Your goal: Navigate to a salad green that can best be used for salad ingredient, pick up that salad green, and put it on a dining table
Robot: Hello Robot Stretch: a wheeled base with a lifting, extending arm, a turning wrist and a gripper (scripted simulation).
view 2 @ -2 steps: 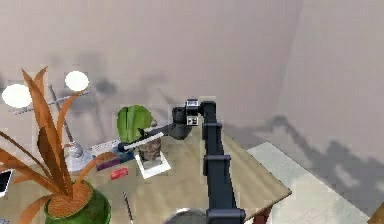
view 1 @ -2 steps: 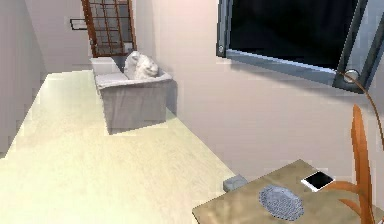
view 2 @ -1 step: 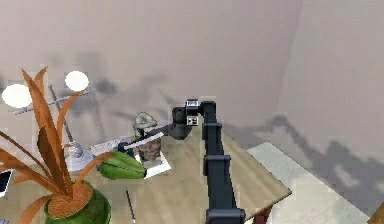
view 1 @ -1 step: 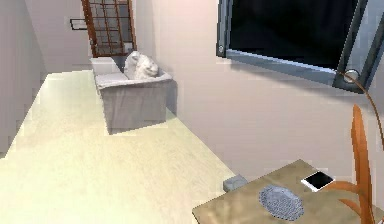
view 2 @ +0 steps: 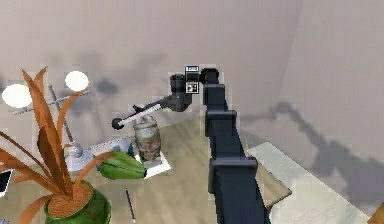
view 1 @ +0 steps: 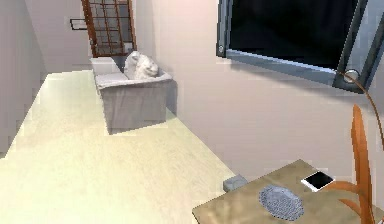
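Salad green: dark green leafy lump, low and elongated, lying on dining table, 8 o'clock from arm side view's centre, long axis roughly left-right. Dining table: light tan wooden top, flat. In forward view its corner sits at 5 o'clock, by bottom edge.

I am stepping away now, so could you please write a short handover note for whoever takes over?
Gripper: shows by a jar on the table, so I cannot tell whether it holds anything.
Salad green: a green lump lying on the table between the jar and the plant pot.
Done: robot is beside it.
Left: probably pick-up, then placing on a dining table.
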